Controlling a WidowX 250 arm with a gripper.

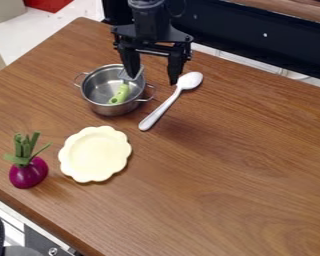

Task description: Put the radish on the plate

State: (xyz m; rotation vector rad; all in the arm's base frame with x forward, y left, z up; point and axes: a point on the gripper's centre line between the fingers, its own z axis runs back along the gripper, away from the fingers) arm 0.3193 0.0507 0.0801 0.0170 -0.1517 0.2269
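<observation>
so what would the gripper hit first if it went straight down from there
Probably the white spoon, or else the rim or handle of the metal pot. The gripper points down about between them, but its depth is unclear from this view.

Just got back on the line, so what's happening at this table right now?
Nothing is being handled at the moment. The open, empty claw hangs near the steel pot and the white spoon. The purple radish sits on the wooden table with its green leaves up, beside the scalloped cream plate and not yet on it. A green-handled utensil rests in the pot.
</observation>
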